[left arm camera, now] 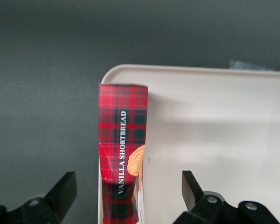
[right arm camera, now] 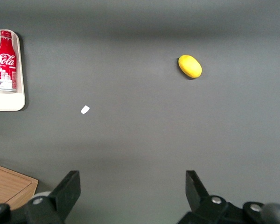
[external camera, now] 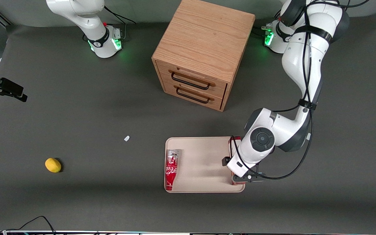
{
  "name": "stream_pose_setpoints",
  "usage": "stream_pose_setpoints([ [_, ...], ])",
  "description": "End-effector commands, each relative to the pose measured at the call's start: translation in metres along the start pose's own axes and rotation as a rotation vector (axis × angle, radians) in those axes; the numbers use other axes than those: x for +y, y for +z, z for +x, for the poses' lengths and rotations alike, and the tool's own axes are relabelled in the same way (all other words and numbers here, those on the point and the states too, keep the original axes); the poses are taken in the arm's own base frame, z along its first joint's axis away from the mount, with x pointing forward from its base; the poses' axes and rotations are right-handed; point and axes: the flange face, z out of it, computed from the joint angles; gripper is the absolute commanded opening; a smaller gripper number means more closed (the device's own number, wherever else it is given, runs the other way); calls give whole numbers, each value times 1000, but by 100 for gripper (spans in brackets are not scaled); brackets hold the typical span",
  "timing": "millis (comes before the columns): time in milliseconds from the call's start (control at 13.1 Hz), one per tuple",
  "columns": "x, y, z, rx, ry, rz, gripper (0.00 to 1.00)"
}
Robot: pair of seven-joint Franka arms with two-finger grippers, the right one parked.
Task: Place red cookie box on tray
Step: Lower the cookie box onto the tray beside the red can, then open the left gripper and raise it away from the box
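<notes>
Red cookie box [left arm camera: 122, 154] at tray [left arm camera: 214, 140] edge nearest working arm, long axis along that rim. Gripper [left arm camera: 128, 196] over box, fingers spread, nothing gripped. Dark grey table [external camera: 77, 124].

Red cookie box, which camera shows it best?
The left wrist view: the red cookie box lies between the open gripper fingers, at the tray edge. Front view shows slivers under the arm; right wrist view, nothing.

A dark grey matte cover [external camera: 77, 107] lies over the whole table, with soft, wide shadows on it. Farther from the front camera than the gripper [external camera: 245, 178], and a little toward the parked arm's end, stands a drawer cabinet [external camera: 204, 42] of light oak wood. It has two drawers, each with a black handle.
</notes>
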Motion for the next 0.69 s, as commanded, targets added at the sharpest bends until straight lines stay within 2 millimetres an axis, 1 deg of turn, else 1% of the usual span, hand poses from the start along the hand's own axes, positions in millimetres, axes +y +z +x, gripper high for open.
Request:
stream_pose_setpoints([
  [0, -23, -58, 3, -6, -53, 19, 100],
  [76, -30, -79, 3, -18, -66, 27, 100],
  [152, -46, -106, 6, -33, -100, 13, 100],
  [305, -82, -160, 2, -61, -129, 18, 100],
  [381, -101, -181, -3, -77, -99, 37, 100],
  [533, -143, -216, -11, -111, -47, 67, 100],
  [610, -166, -230, -17, -123, -33, 81, 100],
])
